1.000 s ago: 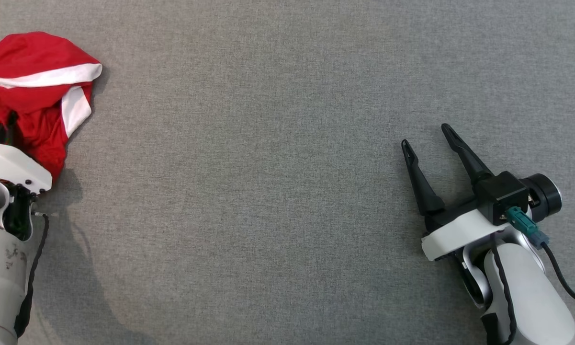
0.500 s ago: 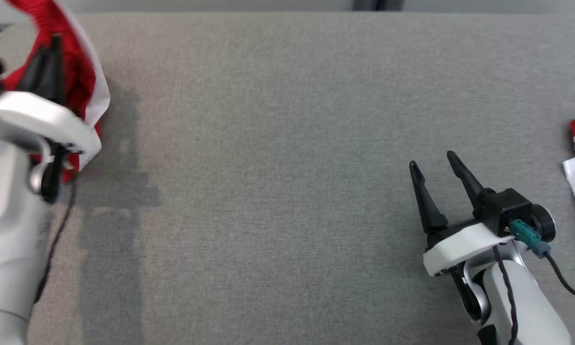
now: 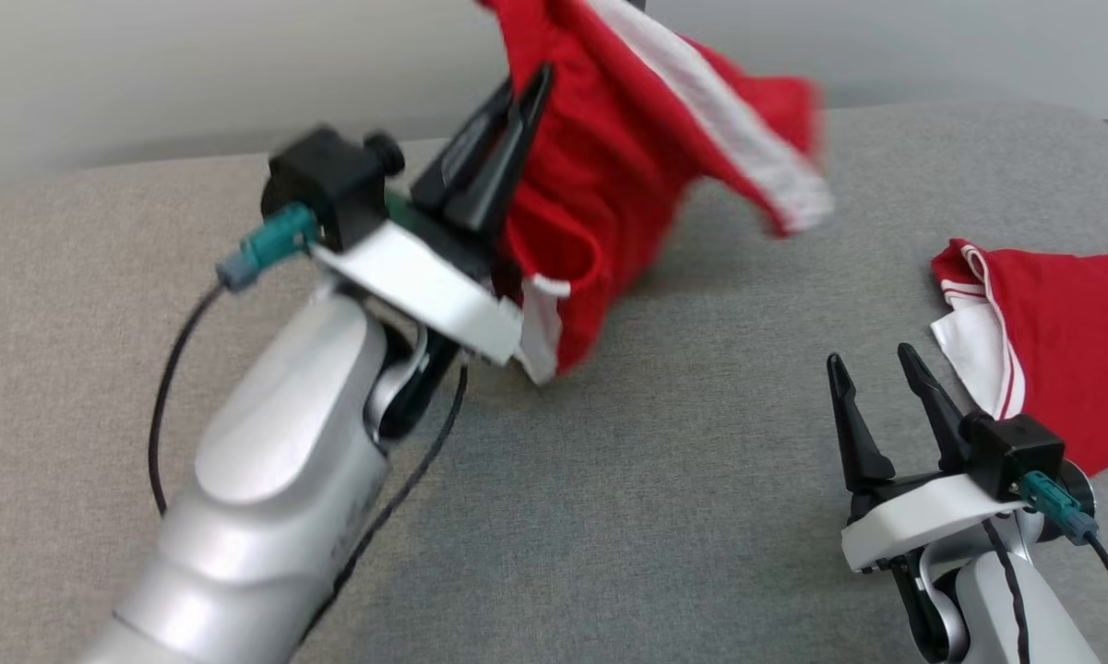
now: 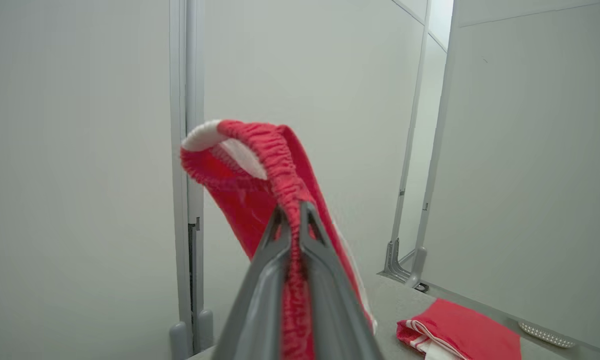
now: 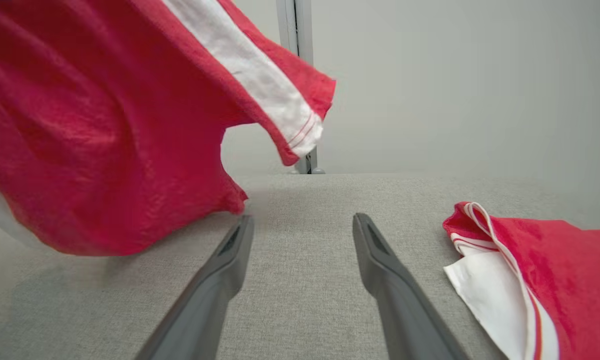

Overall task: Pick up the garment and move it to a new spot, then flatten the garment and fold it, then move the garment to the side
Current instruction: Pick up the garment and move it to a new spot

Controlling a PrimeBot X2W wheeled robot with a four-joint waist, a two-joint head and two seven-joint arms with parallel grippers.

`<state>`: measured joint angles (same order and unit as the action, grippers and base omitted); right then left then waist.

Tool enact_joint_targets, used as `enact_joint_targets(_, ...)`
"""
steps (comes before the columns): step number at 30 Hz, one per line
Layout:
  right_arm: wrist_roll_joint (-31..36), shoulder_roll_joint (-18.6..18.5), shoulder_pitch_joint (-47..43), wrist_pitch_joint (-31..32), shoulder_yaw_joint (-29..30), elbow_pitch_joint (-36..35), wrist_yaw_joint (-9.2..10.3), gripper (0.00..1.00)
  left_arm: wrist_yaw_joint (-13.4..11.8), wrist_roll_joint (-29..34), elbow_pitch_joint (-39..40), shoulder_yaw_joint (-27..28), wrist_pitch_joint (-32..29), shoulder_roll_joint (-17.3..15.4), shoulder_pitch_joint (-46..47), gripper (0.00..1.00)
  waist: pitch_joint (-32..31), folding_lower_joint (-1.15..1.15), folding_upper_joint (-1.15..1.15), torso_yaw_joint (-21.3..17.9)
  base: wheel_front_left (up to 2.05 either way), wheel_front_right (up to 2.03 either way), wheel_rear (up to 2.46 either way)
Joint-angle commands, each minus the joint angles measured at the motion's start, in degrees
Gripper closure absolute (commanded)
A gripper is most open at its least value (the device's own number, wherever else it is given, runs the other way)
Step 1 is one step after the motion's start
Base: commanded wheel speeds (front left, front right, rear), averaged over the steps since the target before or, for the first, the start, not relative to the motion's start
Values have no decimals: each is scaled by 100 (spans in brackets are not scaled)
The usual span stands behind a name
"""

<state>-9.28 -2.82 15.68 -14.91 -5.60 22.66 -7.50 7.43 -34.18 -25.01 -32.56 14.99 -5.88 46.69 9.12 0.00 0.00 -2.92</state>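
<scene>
Left wrist view: left hand (image 4: 290, 215) clamps garment (image 4: 240, 200) by elastic waistband; right hand (image 5: 302, 218) apart.

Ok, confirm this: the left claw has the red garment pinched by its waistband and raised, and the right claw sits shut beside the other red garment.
One error: the right claw is open, fingers spread over bare table, per the right wrist view. The left claw does pinch the raised red garment by its waistband; the other red garment lies beside the right claw.

Left tool (image 3: 524, 81) high and clamped; right tool (image 3: 868, 358) low, splayed.
</scene>
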Motion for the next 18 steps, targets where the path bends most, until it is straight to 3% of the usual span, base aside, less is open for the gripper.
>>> enact_joint_targets(1,-32,-22,-58,-38,19,-32,2,0,4,32,3,73,24,-63,-158,100,-55,0,0,-49,0,0,0)
enact_joint_targets(10,-19,-24,-207,-39,63,44,2,0,-26,571,-436,670,14,-350,-2094,100,-178,0,0,18,0,0,0)
enact_joint_targets(11,-25,-25,-213,-39,64,64,2,0,-25,596,-483,805,14,-346,-2282,78,-209,0,0,33,0,0,0)
enact_joint_targets(12,-31,-24,-211,-39,42,85,2,0,-22,726,-558,900,12,-391,-2454,25,-240,0,0,37,0,0,0)
enact_joint_targets(13,-40,-24,-208,-39,20,100,2,0,-20,795,-580,1021,13,-393,-2601,0,-275,0,0,40,0,0,0)
enact_joint_targets(18,-69,-24,-286,-37,-69,162,2,0,-206,1287,-467,1828,13,-366,-3311,0,-562,0,0,1,0,0,0)
